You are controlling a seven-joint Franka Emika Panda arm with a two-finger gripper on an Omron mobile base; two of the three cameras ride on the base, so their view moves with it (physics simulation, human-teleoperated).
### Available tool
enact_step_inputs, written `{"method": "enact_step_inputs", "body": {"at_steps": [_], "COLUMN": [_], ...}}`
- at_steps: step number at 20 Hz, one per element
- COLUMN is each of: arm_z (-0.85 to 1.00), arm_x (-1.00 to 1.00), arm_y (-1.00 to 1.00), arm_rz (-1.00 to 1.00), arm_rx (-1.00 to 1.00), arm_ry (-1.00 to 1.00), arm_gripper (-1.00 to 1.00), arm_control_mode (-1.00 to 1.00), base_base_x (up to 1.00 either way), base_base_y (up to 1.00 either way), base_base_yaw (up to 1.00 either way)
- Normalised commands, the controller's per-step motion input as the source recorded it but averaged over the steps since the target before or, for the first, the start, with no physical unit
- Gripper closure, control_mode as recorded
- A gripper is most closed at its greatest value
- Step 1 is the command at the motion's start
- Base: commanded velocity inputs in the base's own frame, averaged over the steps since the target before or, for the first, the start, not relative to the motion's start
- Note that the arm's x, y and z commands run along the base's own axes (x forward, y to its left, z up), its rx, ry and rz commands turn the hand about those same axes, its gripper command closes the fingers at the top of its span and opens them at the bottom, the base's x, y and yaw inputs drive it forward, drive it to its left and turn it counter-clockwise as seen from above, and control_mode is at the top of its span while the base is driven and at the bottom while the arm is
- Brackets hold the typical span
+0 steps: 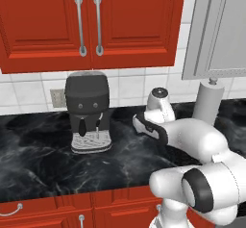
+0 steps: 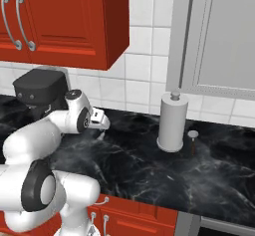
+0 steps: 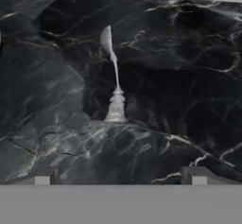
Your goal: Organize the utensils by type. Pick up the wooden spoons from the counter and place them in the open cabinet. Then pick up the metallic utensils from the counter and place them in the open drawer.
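- Here the pincer (image 3: 120, 176) hangs over the black bench (image 1: 38, 164) with its two tips wide apart and nothing between them
- In the hand view the metal utensil (image 3: 113, 76) lies flat on the stone straight ahead of the tips, apart from them; that line-up suggests, as a judgement, that the arm is squaring up for a grab on it
- The utensil is silver-grey, with a small rounded bowl at the far end, a thin stem, and a handle that widens into a ribbed, flared end nearest the tips
- Its long axis runs nearly along the camera's line of sight, so the open tips stand to either side of it, a sensible stance for closing across the handle
- In the right base view the hand (image 2: 97, 120) reaches out low over the bench, just to the right of the coffee machine (image 2: 40, 93)
- Further right in that view a paper towel roll (image 2: 172, 123) stands upright, and just beside it lies a small wooden spoon (image 2: 192, 139) with a pale bowl and brownish handle
- The red wall cabinet (image 1: 89, 22) above the coffee machine is shut
- By my reading nothing is gripped yet, and the wooden spoon near the roll is not yet put away
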Motion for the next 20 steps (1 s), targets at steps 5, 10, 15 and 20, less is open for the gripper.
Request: {"method": "enact_step_inputs", "body": {"at_steps": [5,10,15,20], "arm_z": [-0.45,-0.5,-0.43,-0.35], "arm_x": [0.65,0.55,0.48,0.43], "arm_y": [0.0,0.0,0.0,0.0], "arm_rz": [0.0,0.0,0.0,0.0], "arm_rx": [0.0,0.0,0.0,0.0], "arm_ry": [0.02,0.09,0.07,0.01], "arm_gripper": [-1.0,-1.0,-1.0,-1.0], "arm_control_mode": [-1.0,-1.0,-1.0,-1.0], "base_base_x": [0.0,0.0,0.0,0.0], "base_base_y": [0.0,0.0,0.0,0.0], "base_base_yaw": [0.0,0.0,0.0,0.0]}}
